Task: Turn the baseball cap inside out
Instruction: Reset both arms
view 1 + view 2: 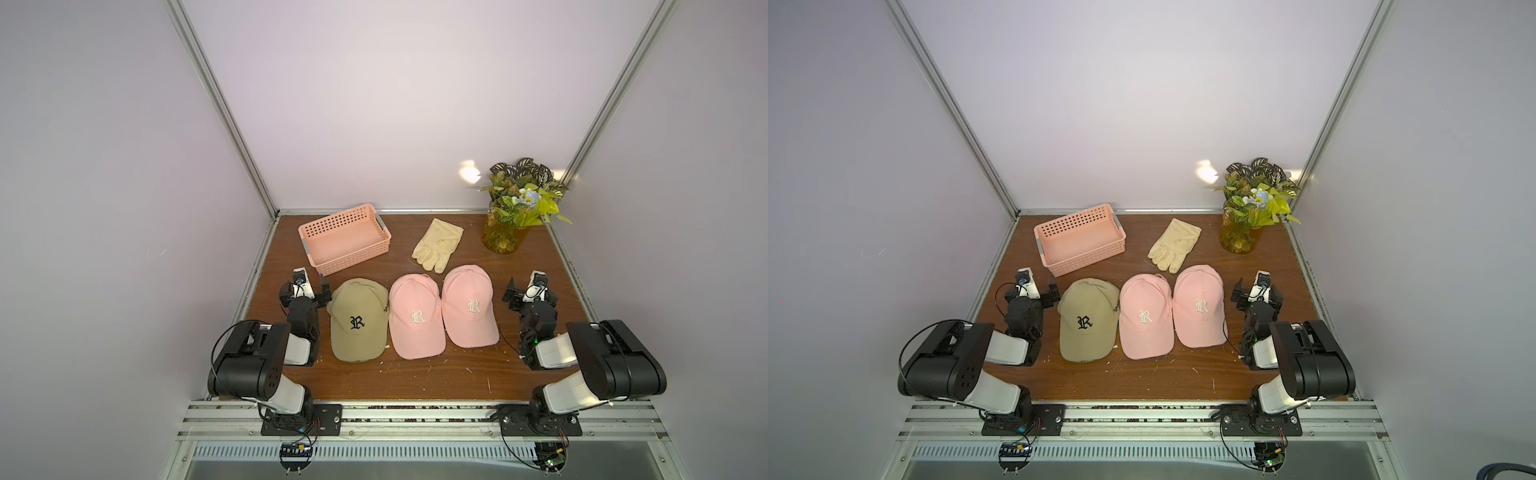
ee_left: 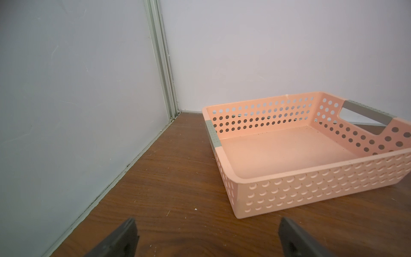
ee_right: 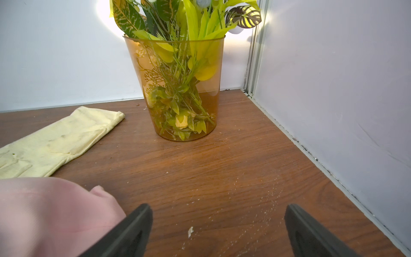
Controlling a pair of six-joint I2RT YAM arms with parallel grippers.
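Near strip: bare counter (image 1: 415, 378) runs across the lower part of the frame, carrying only pale specks.
Task's things: three baseball caps lie in a row across the middle of both top views. The tan cap (image 1: 357, 320) is at left, the middle pink cap (image 1: 415, 318) beside it and the outer pink cap (image 1: 469, 307) at right, with neighbours touching.
Which cap: the task names no colour, so I cannot tell which one is meant.
Pointing: every brim aims at the lower edge of the frame and every crown at the far wall.
Long axis: it runs from lower to upper frame. The outer pink cap is tilted a little, its brim toward lower right.
Done: nothing, as I judge it. All three sit crown up with the embroidered letter showing and no lining in sight.
Left: the whole job of choosing, lifting and pushing a crown through.
Left hand (image 1: 305, 291): jaws wide apart and empty, just left of the tan cap's crown.
Right hand (image 1: 531, 291): jaws wide apart with nothing between them, just right of the outer pink cap. In its wrist view pink cloth lies by one finger (image 3: 133, 229), and I cannot tell whether they touch.
Farther: a pink basket (image 1: 353, 257) at upper left, a pale glove (image 1: 438, 245) just beyond the pink caps, and a vase (image 1: 500, 237) of leaves at upper right.
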